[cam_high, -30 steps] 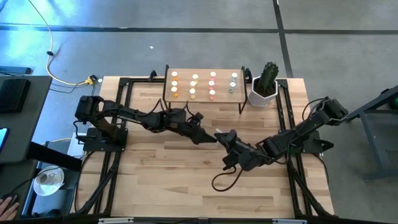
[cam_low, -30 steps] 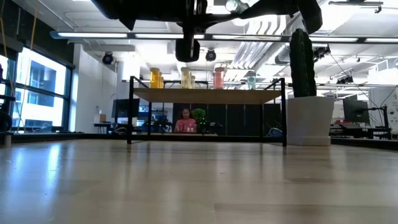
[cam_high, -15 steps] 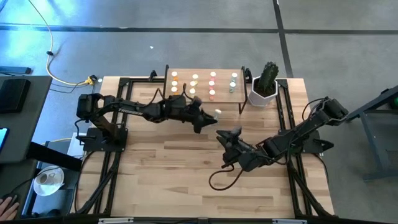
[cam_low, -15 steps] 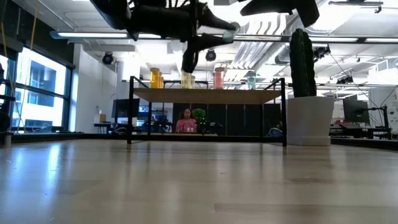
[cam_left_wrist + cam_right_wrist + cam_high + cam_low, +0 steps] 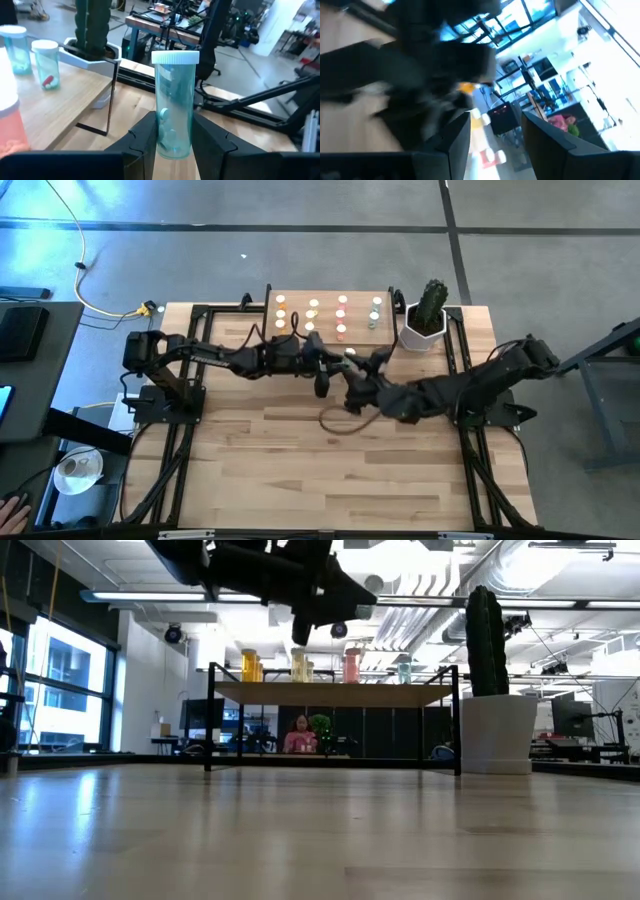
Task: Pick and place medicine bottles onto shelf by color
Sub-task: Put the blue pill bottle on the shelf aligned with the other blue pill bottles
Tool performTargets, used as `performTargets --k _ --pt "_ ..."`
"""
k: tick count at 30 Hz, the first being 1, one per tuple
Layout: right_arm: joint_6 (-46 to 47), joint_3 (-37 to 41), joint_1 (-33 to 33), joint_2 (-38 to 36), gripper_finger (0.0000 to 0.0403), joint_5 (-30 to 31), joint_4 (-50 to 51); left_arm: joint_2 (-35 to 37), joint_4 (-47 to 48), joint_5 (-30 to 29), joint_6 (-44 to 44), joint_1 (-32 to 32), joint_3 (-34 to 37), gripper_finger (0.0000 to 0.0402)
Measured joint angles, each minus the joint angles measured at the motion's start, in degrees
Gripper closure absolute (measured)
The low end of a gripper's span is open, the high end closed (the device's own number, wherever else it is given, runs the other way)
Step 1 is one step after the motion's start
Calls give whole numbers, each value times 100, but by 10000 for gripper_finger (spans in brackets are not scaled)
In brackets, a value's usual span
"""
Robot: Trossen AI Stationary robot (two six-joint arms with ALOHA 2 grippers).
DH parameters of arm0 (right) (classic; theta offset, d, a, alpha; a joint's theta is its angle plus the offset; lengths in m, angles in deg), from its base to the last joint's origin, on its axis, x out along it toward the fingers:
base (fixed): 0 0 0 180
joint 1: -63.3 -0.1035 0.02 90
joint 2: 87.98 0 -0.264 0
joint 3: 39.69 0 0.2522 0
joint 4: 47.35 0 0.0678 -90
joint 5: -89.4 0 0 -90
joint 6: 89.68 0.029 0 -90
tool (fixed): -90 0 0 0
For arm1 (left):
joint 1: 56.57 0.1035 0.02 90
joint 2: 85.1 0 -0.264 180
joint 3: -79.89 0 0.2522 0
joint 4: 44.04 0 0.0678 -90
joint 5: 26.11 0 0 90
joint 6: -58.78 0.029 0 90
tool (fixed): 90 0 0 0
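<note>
Left wrist view, left hand [image 5: 172, 137] gripping unlabelled green bottle [image 5: 174, 102]

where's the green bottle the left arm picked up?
The green bottle stands upright, clamped in the left gripper, held above the table just in front of the shelf, near its middle.

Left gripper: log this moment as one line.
left gripper: shut on green bottle | position: beside shelf | right gripper: empty
</note>
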Motion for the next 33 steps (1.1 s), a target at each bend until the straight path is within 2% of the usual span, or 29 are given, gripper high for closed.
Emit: performTargets --k 5,11,15,21,24,29,31,33 --pt "369 -884 387 0 237 -363 1007 0 0 -293 432 -121 0 307" --pt "1560 -2141 968 -2 237 -1473 2905 0 -37 -431 671 -183 0 307" --pt "2222 -2960 1414 -2 237 -2483 4175 0 -199 -415 681 -180 0 307" --pt "2847 -3921 2159 -3 237 -4458 5889 0 -770 -415 1153 -196 0 307" --pt "2819 -4120 2541 -4 237 -5541 6253 0 -976 -414 1341 -205 0 307" --pt "2694 -4101 3007 -5 237 -7114 6230 2 -1163 -413 1644 -207 0 307" --pt "2617 -3909 3108 -13 237 -7530 6109 4 -1223 -413 1732 -215 0 307" --pt "2601 -3718 3164 7 237 -7650 6022 4 -1213 -413 1786 -220 0 307"
